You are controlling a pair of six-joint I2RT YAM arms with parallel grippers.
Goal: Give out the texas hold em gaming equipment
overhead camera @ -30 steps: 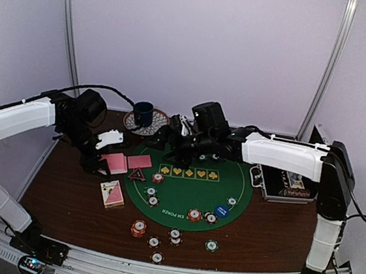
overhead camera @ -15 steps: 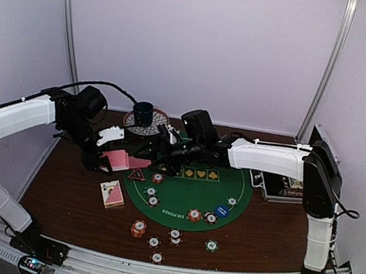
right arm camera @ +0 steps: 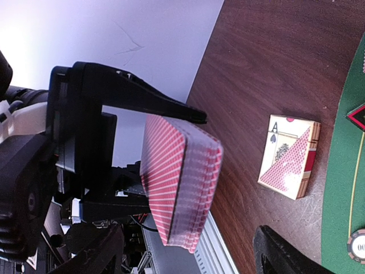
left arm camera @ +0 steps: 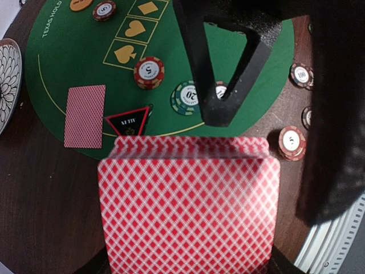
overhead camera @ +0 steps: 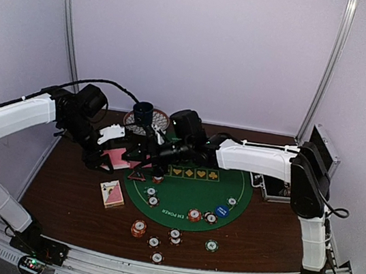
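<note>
Top external view: left gripper (overhead camera: 102, 159) clamped on a stack of pink diamond-backed playing cards (overhead camera: 119, 158) at the nine o'clock edge of the round green felt mat (overhead camera: 184, 196); right gripper (overhead camera: 140, 154), jaws wide and empty, just at the stack's three o'clock, judged nearest for a draw.

A thick stack of pink-backed playing cards (left arm camera: 188, 205) fills the foreground, the black right tool (left arm camera: 219, 108) pointing down just beyond its far edge, over a round green mat (left arm camera: 74, 51) holding one face-down card (left arm camera: 84, 116), a red-rimmed black triangle (left arm camera: 128, 121) and striped chips (left arm camera: 149, 72).
</note>
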